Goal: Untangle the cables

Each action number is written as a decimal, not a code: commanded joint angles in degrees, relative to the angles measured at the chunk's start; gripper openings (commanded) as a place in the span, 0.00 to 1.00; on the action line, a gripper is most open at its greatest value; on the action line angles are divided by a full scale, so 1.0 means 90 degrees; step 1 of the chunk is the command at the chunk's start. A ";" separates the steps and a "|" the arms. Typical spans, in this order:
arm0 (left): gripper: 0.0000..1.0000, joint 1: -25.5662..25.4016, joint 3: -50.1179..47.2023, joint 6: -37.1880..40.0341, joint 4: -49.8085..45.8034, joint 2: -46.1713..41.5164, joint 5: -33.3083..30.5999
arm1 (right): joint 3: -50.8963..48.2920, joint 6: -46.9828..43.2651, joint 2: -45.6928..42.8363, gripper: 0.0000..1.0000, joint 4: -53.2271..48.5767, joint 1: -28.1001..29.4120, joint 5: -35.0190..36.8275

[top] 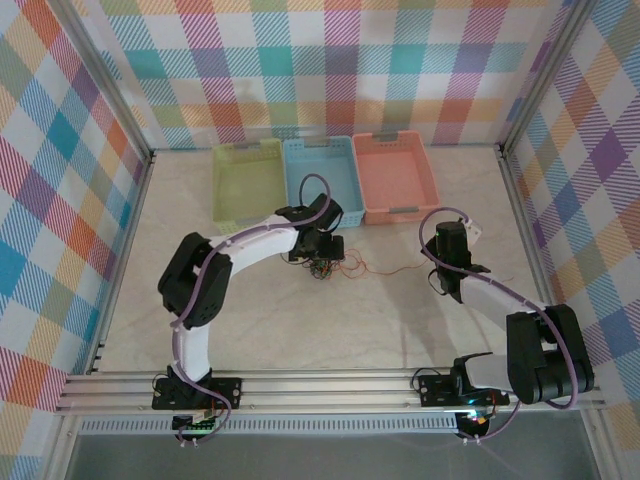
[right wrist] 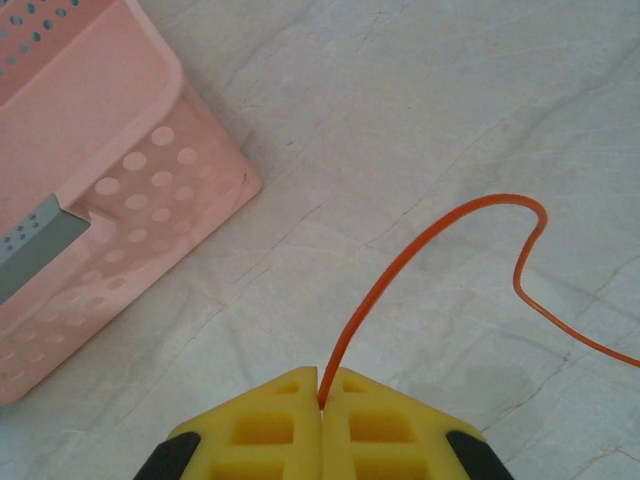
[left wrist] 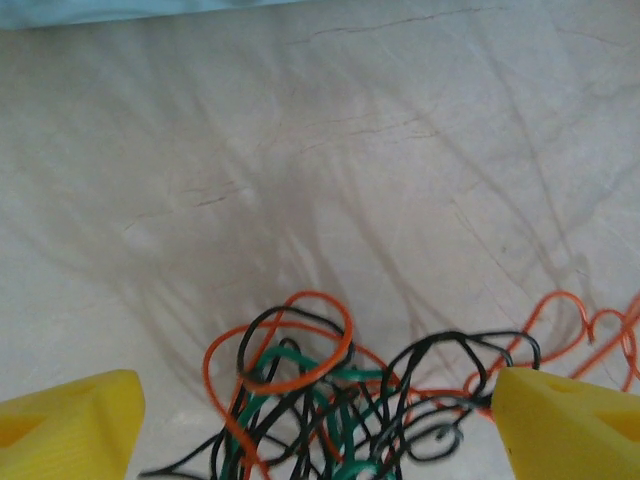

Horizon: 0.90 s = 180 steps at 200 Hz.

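Left gripper [left wrist: 318, 428] is spread wide over the tangled cables [left wrist: 300, 390] mid-table [top: 300, 330], probably lining up a grab. Right gripper [right wrist: 321, 392] pinches one orange cable [right wrist: 490, 198] end nearer the right edge, likely to tease it free.

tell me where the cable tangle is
In the top view the cable tangle lies mid-table, just on the robot's side of the blue basket, beneath the left gripper; one orange strand runs right to the right gripper.
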 commanded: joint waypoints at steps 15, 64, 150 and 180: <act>0.87 -0.0064 0.0823 -0.0101 -0.0987 0.0609 -0.0169 | -0.0031 -0.0076 0.0076 0.00 0.0269 -0.0039 -0.0137; 0.75 -0.0045 0.0965 0.0155 -0.1427 0.1023 0.0550 | -0.0018 -0.0085 0.0086 0.00 0.0265 -0.0039 -0.0137; 0.36 0.0335 -0.0883 0.0178 -0.1148 -0.0505 0.0062 | -0.0032 -0.0080 0.0048 0.00 0.0224 -0.0044 -0.0067; 0.29 0.0708 -0.1740 0.0158 -0.1016 -0.1379 -0.0162 | -0.0023 -0.0037 -0.0025 0.00 0.0069 -0.0048 0.0163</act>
